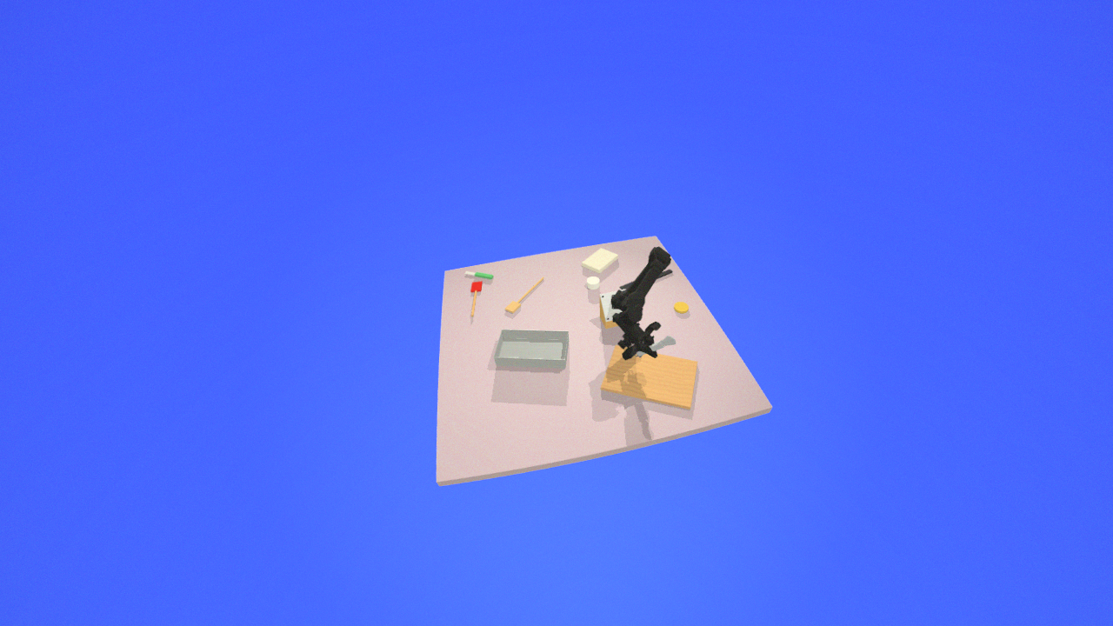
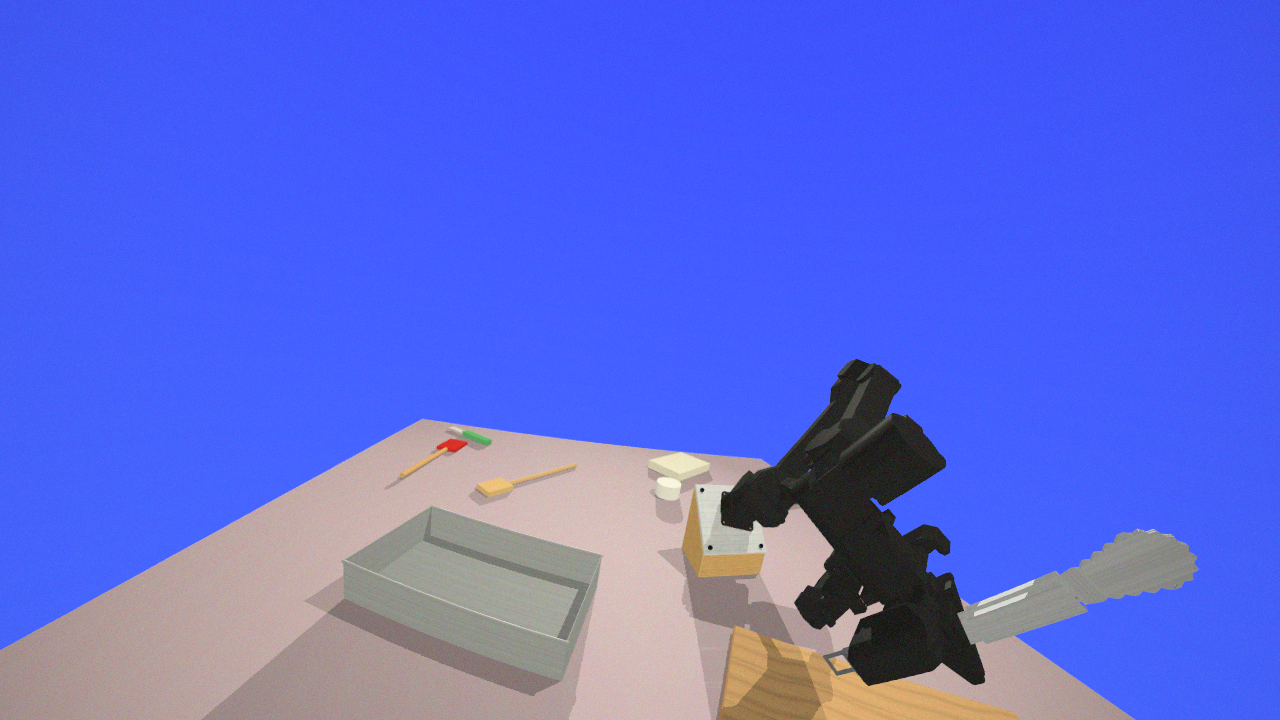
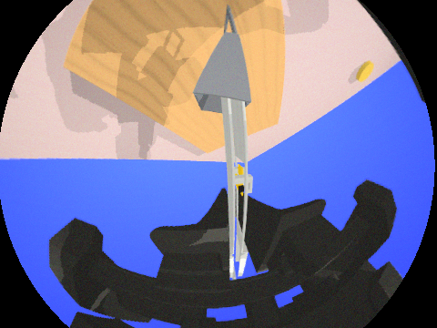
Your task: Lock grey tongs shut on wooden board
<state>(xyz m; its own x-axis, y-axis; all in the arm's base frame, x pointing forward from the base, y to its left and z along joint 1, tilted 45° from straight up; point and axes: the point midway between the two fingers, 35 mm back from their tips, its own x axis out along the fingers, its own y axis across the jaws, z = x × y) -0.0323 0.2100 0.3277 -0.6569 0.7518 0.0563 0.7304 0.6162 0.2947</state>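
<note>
Exterior view: the grey tongs (image 1: 663, 342) (image 2: 1132, 566) (image 3: 235, 123) are off the roasting tin (image 1: 532, 349) (image 2: 465, 586) and up in the air, pinched in the pincer (image 1: 639, 346) (image 2: 953, 631) (image 3: 228, 191). Its 2 fingers press on the arms of the tongs, which lie nearly together. The long axis crosses the pincer: scalloped tips out on 1 side, tilted somewhat upward; hinge end with its pull loop on the other, lower, over the wooden board (image 1: 661, 380) (image 2: 787, 685) (image 3: 182, 59). Whether the lock has caught, I cannot tell. The next move probably hangs on that tilt: tips higher for the lock, then level for laying down. The only arm (image 1: 642, 291) (image 2: 863, 510) reaches over the board's edge nearest its base; the tips overhang beyond that edge, so setting down likely needs a shift inward. The tin stands well apart.
</note>
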